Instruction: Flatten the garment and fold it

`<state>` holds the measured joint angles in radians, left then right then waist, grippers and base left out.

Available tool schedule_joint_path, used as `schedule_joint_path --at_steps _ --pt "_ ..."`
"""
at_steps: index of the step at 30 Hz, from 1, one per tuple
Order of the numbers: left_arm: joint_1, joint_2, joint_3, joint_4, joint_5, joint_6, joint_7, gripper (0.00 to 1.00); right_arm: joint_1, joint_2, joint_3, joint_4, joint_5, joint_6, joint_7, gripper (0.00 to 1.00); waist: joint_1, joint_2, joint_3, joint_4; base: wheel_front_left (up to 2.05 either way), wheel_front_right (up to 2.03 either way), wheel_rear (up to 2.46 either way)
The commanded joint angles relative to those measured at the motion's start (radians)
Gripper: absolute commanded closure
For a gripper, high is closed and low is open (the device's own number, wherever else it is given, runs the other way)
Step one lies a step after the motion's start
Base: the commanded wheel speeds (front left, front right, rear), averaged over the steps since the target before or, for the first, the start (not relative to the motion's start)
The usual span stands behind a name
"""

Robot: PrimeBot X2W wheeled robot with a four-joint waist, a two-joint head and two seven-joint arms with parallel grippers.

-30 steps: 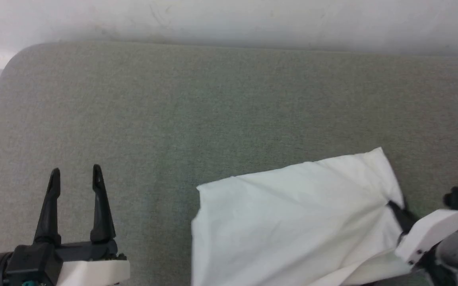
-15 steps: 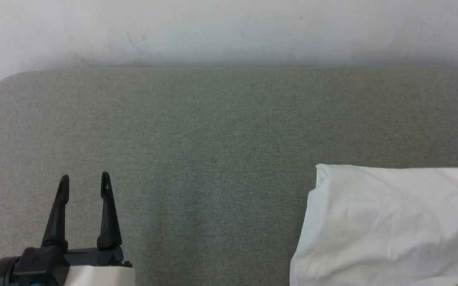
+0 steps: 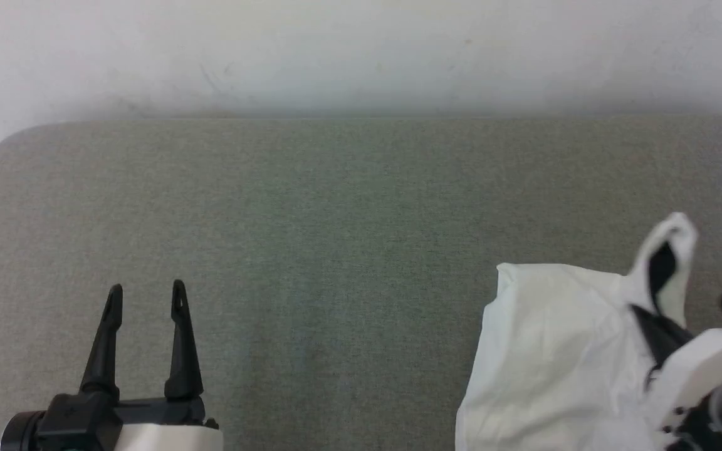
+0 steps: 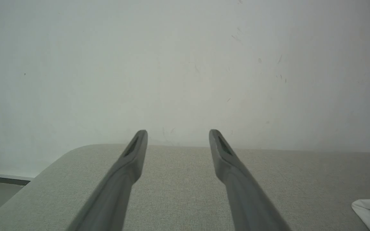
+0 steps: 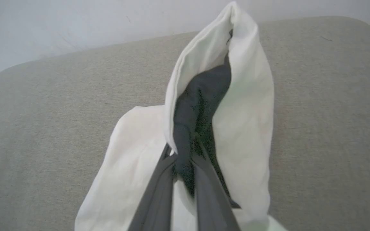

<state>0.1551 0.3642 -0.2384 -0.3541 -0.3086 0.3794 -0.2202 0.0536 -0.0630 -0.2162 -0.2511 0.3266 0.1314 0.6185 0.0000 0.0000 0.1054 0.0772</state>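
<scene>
White garment [image 3: 549, 351] is lying bunched at the tabletop's [image 3: 336, 219] right, one fold being pinched and held up by the right gripper [image 5: 182, 160]. The left gripper [image 3: 145, 295] is hovering high, fingers spread, grasping nothing.

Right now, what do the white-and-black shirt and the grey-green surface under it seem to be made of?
Shirt: soft matte cloth, probably a cotton knit; it creases and hangs limply. Surface: matte woven upholstery fabric, with a fine visible weave; its rounded corner hints at padding underneath.
</scene>
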Motion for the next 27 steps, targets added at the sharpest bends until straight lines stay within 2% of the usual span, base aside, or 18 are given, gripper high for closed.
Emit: schedule_joint_path --at_steps 1,5,11,16,23,24,25,26,27 --pt "0.001 -0.005 -0.004 0.007 -0.008 -0.004 -0.001 0.00 0.012 0.004 0.045 -0.015 0.011 -0.001 0.013 1.00 0.0000 0.0000 -0.007 0.015 0.00 0.00 0.00" --pt "0.005 -0.009 -0.011 0.015 -0.013 -0.008 -0.003 0.00 0.013 0.007 0.152 -0.016 0.013 -0.001 0.039 1.00 0.0000 0.0000 -0.014 0.039 0.00 0.00 0.00" --pt "0.010 -0.011 -0.017 0.022 -0.019 -0.010 -0.004 0.00 0.000 0.009 0.226 0.042 -0.012 -0.001 0.061 1.00 0.0000 0.0000 -0.019 0.073 0.00 0.00 0.00" --pt "0.004 -0.014 -0.028 0.030 -0.024 -0.018 -0.003 0.00 -0.017 0.012 0.223 0.151 -0.072 -0.001 0.076 1.00 0.0000 0.0000 -0.013 0.107 0.00 0.00 0.00" --pt "-0.004 -0.020 -0.036 0.041 -0.029 -0.020 -0.003 0.00 -0.054 0.013 0.253 0.293 -0.068 -0.001 0.034 1.00 0.0000 0.0000 -0.005 0.133 0.00 0.00 0.00" --pt "-0.004 -0.020 -0.037 0.041 -0.029 -0.019 -0.003 0.00 -0.058 0.013 0.258 0.311 -0.070 -0.001 0.029 0.97 0.0000 0.0000 -0.005 0.134 0.00 0.00 0.00" --pt "-0.003 -0.021 -0.037 0.042 -0.030 -0.018 -0.003 0.00 -0.062 0.013 0.263 0.326 -0.075 -0.001 0.026 0.83 0.0000 0.0000 -0.005 0.134 0.00 0.00 0.00" --pt "-0.002 -0.021 -0.037 0.043 -0.031 -0.018 -0.002 0.00 -0.067 0.013 0.272 0.336 -0.085 -0.001 0.022 0.50 0.0000 0.0000 -0.006 0.134 0.00 0.00 0.00" --pt "-0.001 -0.021 -0.036 0.043 -0.032 -0.017 -0.002 0.00 -0.071 0.013 0.283 0.338 -0.090 -0.001 0.016 0.00 0.0000 0.0000 -0.007 0.131 0.00 0.00 0.00"
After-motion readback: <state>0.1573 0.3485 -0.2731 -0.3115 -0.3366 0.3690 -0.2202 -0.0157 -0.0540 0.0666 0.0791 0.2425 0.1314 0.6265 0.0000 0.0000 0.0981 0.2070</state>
